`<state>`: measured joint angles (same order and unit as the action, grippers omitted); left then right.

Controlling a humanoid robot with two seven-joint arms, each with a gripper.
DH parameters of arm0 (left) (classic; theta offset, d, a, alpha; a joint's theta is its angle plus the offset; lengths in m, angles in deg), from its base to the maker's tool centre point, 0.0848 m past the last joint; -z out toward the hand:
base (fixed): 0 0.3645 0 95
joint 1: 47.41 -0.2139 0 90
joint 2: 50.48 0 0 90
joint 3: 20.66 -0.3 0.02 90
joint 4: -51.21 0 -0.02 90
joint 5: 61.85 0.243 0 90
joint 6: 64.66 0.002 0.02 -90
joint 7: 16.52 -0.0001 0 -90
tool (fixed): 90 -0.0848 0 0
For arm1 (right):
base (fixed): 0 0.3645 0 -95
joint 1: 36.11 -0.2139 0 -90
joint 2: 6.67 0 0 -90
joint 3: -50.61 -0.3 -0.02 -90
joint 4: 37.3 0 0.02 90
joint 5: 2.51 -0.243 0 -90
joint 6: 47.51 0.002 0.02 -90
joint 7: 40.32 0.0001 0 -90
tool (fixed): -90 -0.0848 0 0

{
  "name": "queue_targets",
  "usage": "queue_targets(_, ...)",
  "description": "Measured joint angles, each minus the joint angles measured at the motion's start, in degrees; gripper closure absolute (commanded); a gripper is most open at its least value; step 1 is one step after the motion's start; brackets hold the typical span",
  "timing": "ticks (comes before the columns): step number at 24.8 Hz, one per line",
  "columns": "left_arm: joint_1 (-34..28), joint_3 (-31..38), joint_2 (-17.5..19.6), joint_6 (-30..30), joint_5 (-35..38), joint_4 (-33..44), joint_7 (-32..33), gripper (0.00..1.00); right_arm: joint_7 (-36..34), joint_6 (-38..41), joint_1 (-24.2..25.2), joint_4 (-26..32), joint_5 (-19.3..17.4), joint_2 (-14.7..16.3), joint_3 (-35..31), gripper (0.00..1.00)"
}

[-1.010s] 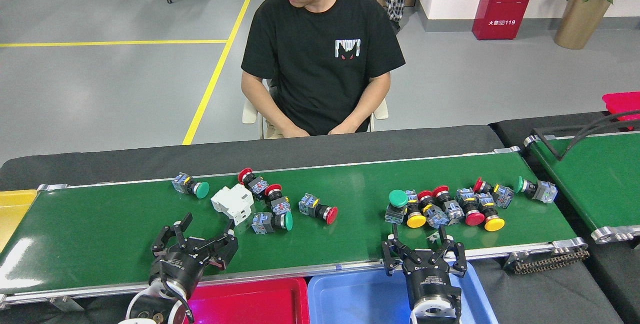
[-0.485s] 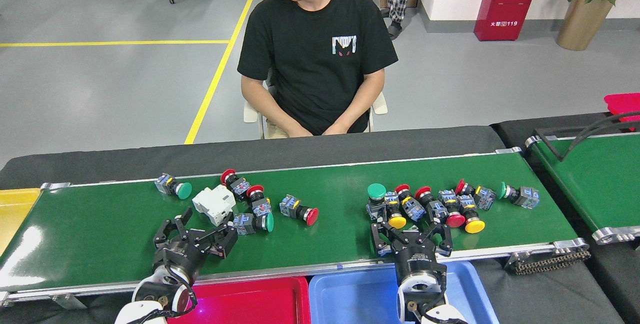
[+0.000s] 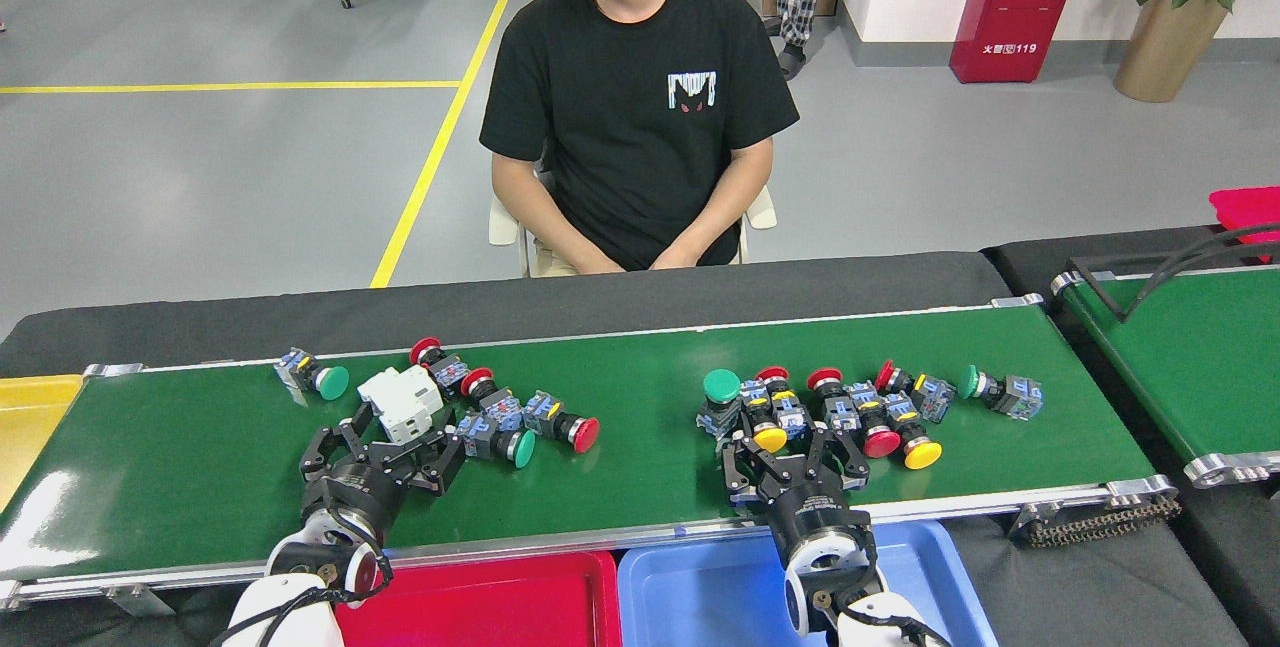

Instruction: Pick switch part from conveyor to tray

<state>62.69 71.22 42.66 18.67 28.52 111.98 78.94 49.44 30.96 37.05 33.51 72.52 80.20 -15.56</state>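
The left pincer (image 3: 385, 437) is hanging open over the belt (image 3: 640, 472), its fingers splayed either side of the white block (image 3: 402, 403), which is now lying right at its tips; a second ago that block was sitting further off to its right. Just right of it a knot of switches is drifting past, the green one (image 3: 500, 443) nearest, the red one (image 3: 565, 424) beyond. Further left, a lone green switch (image 3: 312, 376) is sliding away.

The right pincer (image 3: 795, 452) is also open, reaching up from the near rail, and the yellow switch (image 3: 768, 432) is now sitting just ahead of its tips, between the fingers or nearly so; I cannot tell whether they are touching it. The rest of that cluster is trailing off to its right.

Everything on the belt is travelling leftward, and both arms are pushing in toward it. That suggests each grab is nearly lined up. The red tray (image 3: 500, 602) and blue tray (image 3: 720, 582) are waiting below the pincers, both bare where visible.
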Motion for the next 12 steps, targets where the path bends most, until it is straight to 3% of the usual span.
queue_targets(3, 0.97, 0.0, 0.28, 1.98, -0.06, -1.77, -0.18, 0.78, 0.01, 5.24, 2.01, 5.37, -0.79, 0.1, 0.01, 0.98)
queue_targets(5, 0.97, 0.22, 0.34, 2.23, -0.33, -1.94, -0.31, 0.88, 0.01, 10.73, 4.74, 9.43, -1.24, 0.27, 0.03, 0.98)
queue_targets(8, 0.27, 0.34, 0.34, 2.33, -1.32, -1.82, -0.5, 0.93, 0.05, 20.43, 8.82, 14.72, -1.3, 0.4, 0.21, 0.96)
queue_targets(9, -0.28, 0.44, 0.46, 2.42, -2.06, -1.34, -0.67, 0.94, 0.07, 24.7, 9.75, 15.71, -1.3, 0.39, 0.39, 0.84)
queue_targets(11, -1.75, 0.55, 0.8, 2.19, -3.44, 0.38, -0.77, 0.94, 0.07, 31.73, 10.56, 16.23, -1.11, 0.4, 2.01, 0.16)
queue_targets(12, -2.87, 0.59, 0.93, 1.29, -3.94, 1.64, -0.84, 0.95, 0.09, 34.44, 10.64, 16.23, -0.89, 0.4, 4.15, 0.0)
